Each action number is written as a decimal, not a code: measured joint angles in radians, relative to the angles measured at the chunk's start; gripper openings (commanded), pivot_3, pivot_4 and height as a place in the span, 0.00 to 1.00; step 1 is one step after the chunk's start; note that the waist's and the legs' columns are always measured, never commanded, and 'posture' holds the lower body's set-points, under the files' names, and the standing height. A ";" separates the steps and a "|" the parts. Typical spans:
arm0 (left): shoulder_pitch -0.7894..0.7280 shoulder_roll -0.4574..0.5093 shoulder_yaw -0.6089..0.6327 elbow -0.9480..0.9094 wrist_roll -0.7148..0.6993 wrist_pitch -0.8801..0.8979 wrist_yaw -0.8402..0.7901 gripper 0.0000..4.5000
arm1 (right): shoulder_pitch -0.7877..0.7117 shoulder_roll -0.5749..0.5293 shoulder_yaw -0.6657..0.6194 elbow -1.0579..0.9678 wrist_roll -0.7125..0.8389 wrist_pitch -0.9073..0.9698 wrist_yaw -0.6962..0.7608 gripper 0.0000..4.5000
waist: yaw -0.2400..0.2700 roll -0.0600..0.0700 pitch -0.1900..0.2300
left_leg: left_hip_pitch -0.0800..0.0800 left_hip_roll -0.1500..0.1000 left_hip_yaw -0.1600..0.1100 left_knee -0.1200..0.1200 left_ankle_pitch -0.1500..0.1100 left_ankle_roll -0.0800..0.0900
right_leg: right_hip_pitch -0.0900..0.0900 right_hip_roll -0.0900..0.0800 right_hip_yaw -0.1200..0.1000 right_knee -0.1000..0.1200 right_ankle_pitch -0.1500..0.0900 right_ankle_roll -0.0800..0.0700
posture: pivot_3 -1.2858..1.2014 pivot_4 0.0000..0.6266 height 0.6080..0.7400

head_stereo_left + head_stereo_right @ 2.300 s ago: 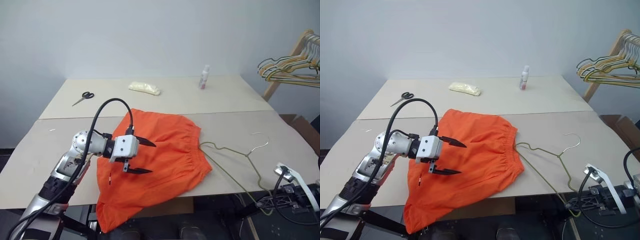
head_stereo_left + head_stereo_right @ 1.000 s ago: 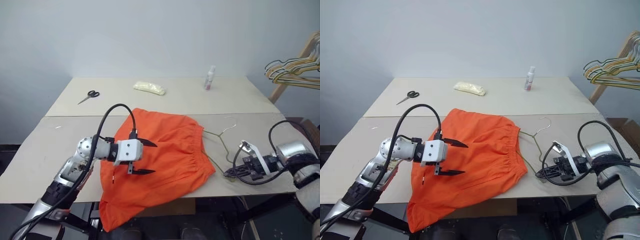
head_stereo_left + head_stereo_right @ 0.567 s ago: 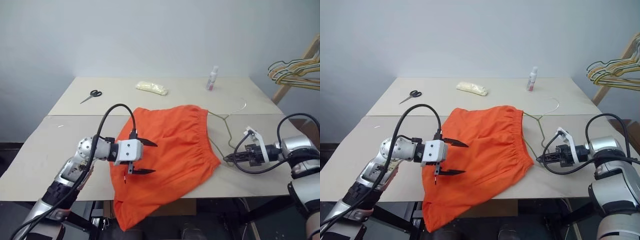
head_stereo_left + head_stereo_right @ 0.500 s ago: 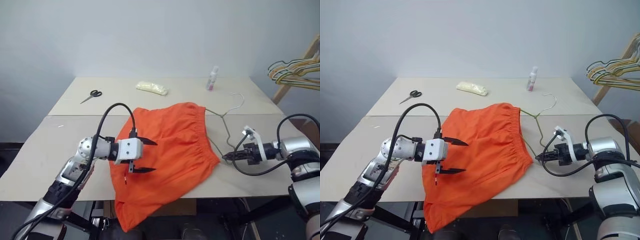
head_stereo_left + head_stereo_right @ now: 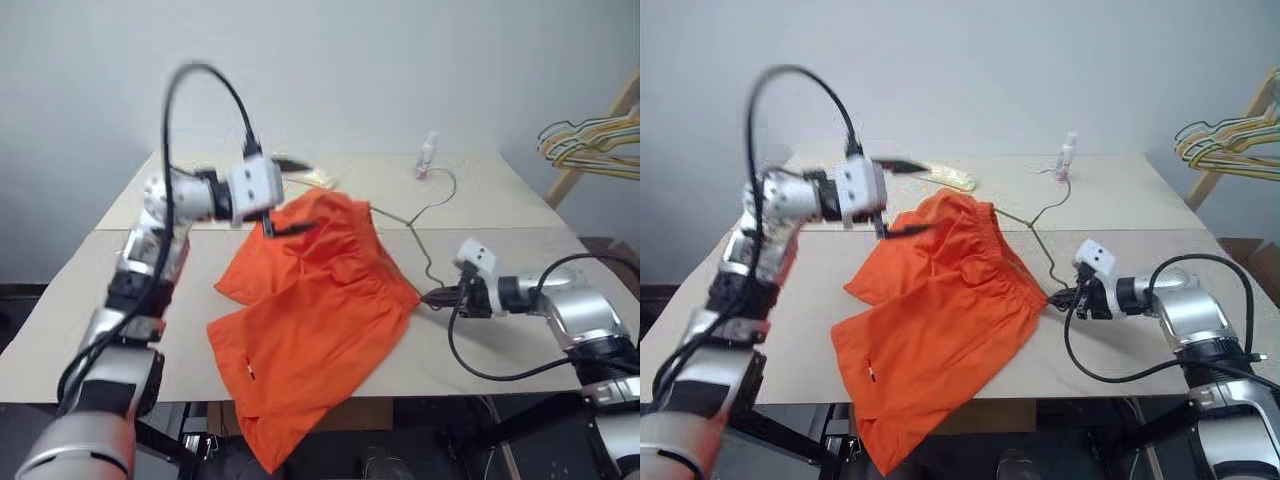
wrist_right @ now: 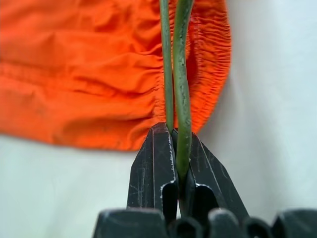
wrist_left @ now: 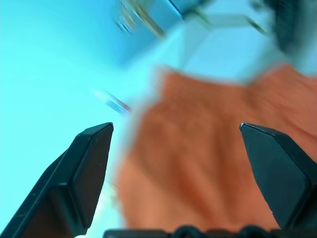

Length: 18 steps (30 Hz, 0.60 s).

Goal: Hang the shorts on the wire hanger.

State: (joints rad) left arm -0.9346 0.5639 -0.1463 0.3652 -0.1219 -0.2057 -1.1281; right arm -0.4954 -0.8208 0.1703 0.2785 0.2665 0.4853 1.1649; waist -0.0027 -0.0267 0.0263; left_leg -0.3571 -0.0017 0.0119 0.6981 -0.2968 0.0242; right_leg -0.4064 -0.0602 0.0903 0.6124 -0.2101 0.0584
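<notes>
Your right hand [image 6: 174, 148] is clamped on the thin grey-olive wire hanger [image 5: 421, 243], which runs beneath the bright orange fabric shorts [image 5: 305, 310] toward the counter's far edge. Your left hand [image 5: 290, 195], spread wide and empty, hovers at the raised waistband, nearer the shorts.

Head stereo pair looks forward and down across the table [image 5: 500, 200]. Each wrist camera looks close along its fingers; all views share the shorts [image 5: 310, 300].
</notes>
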 measured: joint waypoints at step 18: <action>-0.259 -0.047 -0.080 0.516 0.045 -0.122 -0.443 0.99 | -0.035 0.020 0.088 -0.094 -0.185 -0.120 -0.011 0.00 | -0.047 0.000 0.000 | 0.001 0.000 0.000 0.000 0.000 0.001 | 0.001 0.002 0.001 0.000 0.000 0.001 | 0.50 0.00 1.00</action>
State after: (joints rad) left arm -1.1940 0.5168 -0.2264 0.8810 -0.0770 -0.3279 -1.5710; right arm -0.5303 -0.8010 0.2581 0.1845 0.0812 0.3653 1.1536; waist -0.0495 -0.0268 0.0265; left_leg -0.3565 -0.0014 0.0120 0.6983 -0.2971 0.0248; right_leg -0.4058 -0.0587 0.0915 0.6126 -0.2103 0.0590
